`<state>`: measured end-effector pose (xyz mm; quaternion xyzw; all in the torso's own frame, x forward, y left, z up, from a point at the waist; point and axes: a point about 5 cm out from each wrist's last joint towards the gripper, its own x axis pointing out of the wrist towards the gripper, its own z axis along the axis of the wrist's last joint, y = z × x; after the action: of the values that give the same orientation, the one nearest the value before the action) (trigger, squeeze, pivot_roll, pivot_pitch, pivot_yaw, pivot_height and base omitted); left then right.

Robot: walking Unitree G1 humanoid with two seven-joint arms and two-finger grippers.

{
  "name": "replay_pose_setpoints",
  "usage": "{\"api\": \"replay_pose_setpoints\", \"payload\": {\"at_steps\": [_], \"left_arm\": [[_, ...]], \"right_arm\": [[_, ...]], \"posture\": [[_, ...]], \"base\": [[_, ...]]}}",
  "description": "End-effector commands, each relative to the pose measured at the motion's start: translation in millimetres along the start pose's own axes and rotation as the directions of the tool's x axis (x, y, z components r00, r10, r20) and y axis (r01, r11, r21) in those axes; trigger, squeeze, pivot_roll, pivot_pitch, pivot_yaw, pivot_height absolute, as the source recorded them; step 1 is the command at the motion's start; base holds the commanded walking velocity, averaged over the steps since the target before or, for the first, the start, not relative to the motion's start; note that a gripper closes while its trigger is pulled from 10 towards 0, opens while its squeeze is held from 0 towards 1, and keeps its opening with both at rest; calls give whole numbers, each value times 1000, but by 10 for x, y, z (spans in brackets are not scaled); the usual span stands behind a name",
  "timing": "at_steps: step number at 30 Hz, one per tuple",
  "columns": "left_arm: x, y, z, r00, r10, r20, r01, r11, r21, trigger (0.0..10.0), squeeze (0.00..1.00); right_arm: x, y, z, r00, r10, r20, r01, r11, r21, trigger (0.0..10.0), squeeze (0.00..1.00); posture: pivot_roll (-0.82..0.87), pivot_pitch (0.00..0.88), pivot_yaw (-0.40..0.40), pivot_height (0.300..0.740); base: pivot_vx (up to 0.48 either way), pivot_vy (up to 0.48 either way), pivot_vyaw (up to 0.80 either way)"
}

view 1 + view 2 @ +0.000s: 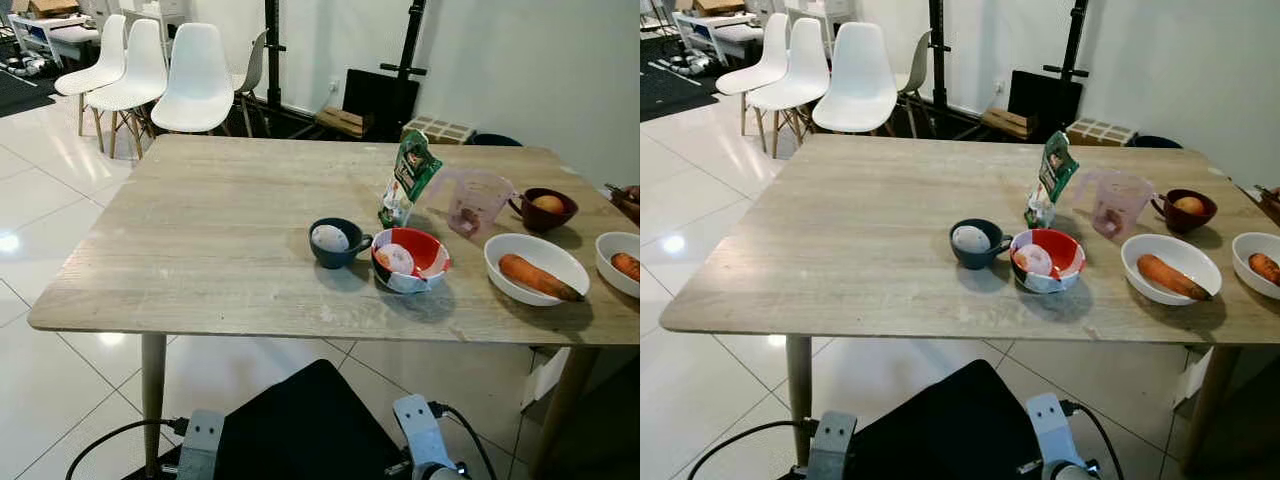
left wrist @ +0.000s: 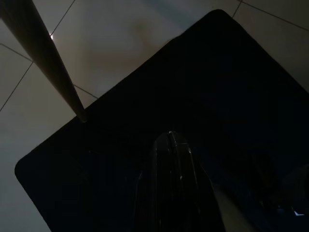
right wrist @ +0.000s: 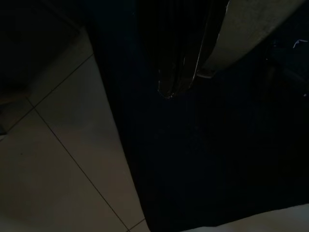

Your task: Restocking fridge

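pale wood-grain table (image 1: 220, 230) bears round bowls; both tools' closure cannot be told

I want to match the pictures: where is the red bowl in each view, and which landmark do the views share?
Left eye view: the red bowl stands right of centre, near the table's front edge.
Right eye view: the red bowl is again right of centre, a little further left.
Left wrist view: dark; tiled floor and a black surface, no bowl.
Right wrist view: the same, no bowl.
Shared landmark, eye views: the dark blue cup just left of the bowl.
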<state>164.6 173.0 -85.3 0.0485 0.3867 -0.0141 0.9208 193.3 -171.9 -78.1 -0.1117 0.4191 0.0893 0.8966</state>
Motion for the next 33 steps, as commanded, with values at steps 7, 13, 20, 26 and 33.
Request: {"api": "replay_pose_setpoints", "payload": {"at_steps": [7,13,20,26,33], "left_arm": [[22,-57,45,1000,-19,10,19,1000,6,10000,0],[22,-59,46,1000,-24,12,23,1000,12,10000,0],[12,-56,21,1000,-20,6,20,1000,5,10000,0],[21,-83,34,1000,-14,5,14,1000,-17,10000,0],[22,-131,26,1000,-19,-2,19,999,-26,10000,0]], "right_arm": [[3,-51,18,1000,-12,-5,12,1000,-2,10000,0],[3,-51,20,1000,-13,-3,13,1000,-4,10000,0],[-3,-65,2,1000,-6,-9,6,1000,-15,10000,0],[-5,-135,23,1000,-18,-5,17,1000,-18,10000,0],[-16,-194,10,1000,-26,-9,26,999,-28,10000,0]], "posture": [[-65,0,-30,700],[-59,0,-27,700],[-73,0,-41,700],[-87,4,-49,700],[-93,0,-56,700]], "base": [[0,0,0],[0,0,0],[0,0,0],[0,0,0],[0,0,0]]}}
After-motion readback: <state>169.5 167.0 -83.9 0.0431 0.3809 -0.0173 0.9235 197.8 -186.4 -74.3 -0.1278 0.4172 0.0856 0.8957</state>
